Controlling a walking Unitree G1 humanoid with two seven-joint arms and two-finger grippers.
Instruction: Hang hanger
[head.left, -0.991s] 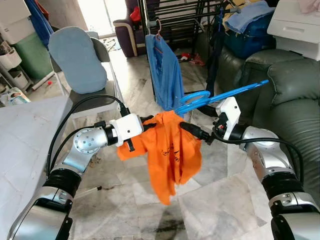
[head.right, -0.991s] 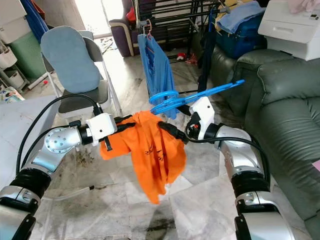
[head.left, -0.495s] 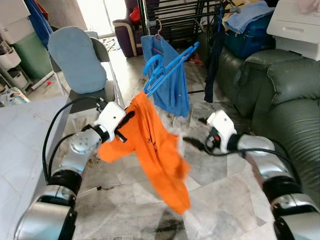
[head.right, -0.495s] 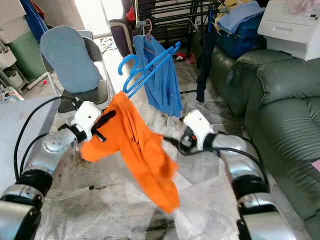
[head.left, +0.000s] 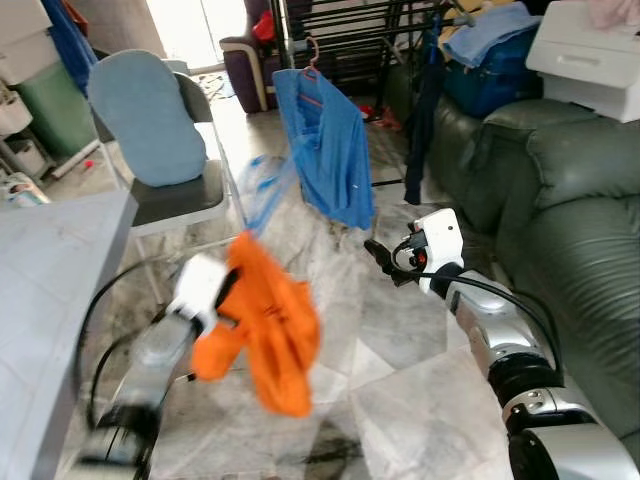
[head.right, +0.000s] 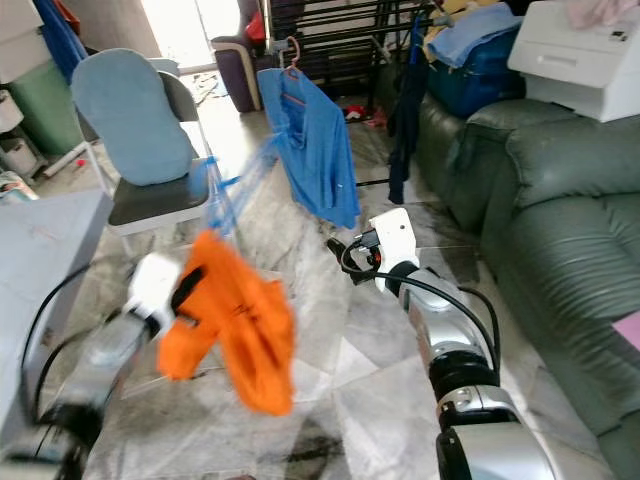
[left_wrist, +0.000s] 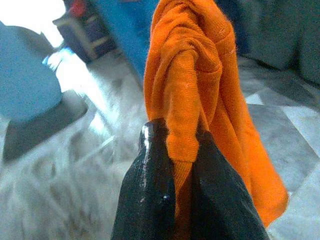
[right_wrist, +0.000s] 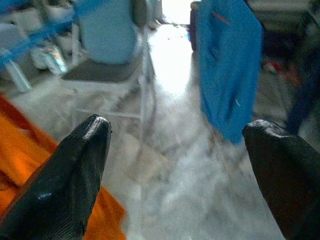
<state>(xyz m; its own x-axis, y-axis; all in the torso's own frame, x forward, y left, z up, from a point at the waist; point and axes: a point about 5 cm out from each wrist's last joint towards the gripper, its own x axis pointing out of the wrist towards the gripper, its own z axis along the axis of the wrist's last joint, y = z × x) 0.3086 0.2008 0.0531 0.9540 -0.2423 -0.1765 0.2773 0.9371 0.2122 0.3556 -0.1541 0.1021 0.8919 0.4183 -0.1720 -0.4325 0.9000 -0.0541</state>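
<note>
The left gripper (left_wrist: 175, 165) is clamped on a bunched fold of the orange shirt (head.left: 262, 322), low on the near left. The shirt rides on a blue hanger (head.left: 262, 188) whose blurred hook reaches up and away toward the drying rack (head.left: 345, 30) at the far middle. The right gripper (head.left: 383, 260) hangs to the right of the shirt with its fingers (right_wrist: 75, 170) spread wide and nothing between them.

To hang it well, I'd judge the hook should be steadied before it travels — holding cloth alone lets the hanger swing and possibly slip free. The free right gripper could take the hanger's neck and guide the hook onto a rack bar, to the side of the blue shirt (head.left: 325, 140) already hung there.

Room is tight: a grey chair (head.left: 150, 130) stands on the far left, a table edge (head.left: 60, 300) on the near left, a dark green sofa (head.left: 570, 200) on the right — the open marble floor (head.left: 400, 400) between them is the lane to the rack.
</note>
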